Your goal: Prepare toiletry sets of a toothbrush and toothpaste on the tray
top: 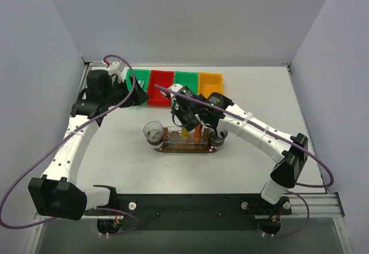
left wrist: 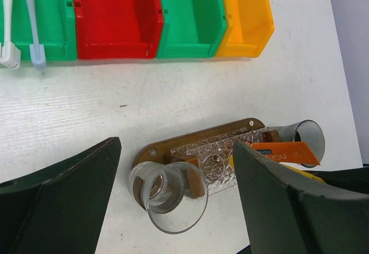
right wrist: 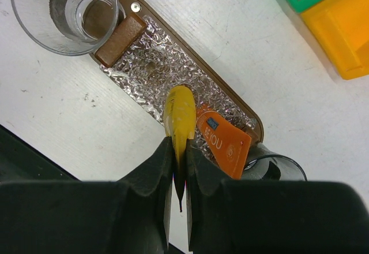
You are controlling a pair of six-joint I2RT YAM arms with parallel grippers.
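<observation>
At centre frame, our right gripper (right wrist: 179,167) clenches 1 yellow wedge toothpaste tube (right wrist: 180,115) over the dark-brown oval tray (left wrist: 202,135); our left gripper (left wrist: 176,167) hangs released.

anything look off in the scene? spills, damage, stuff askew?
Nothing spilled or broken. Mild oddities: both toothbrushes poke their heads past the front rim of the leftmost green bin; the orange toothpaste lies askew on the tray, beside one cup. The right gripper pinches the yellow toothpaste above the tray.
</observation>
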